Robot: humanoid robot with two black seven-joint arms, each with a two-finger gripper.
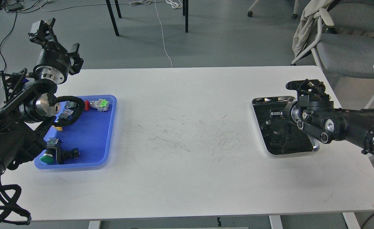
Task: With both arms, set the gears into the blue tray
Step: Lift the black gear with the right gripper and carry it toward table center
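The blue tray (93, 136) lies at the table's left end, partly covered by my left arm. My left gripper (57, 43) is raised past the table's back left corner, above the floor and away from the tray; its fingers are dark and I cannot tell their state. My right gripper (301, 85) points left over the far right corner of the steel tray (271, 99); its fingers merge into one dark shape. I cannot make out the gears against the steel tray's dark inside, where reflections show.
In the blue tray lie push-button switches: a red and green one (97, 104), a green-capped one (49, 157) and a yellow part (58, 128). A looped black cable (74, 111) hangs over the tray. Chairs stand beyond the table's back right corner.
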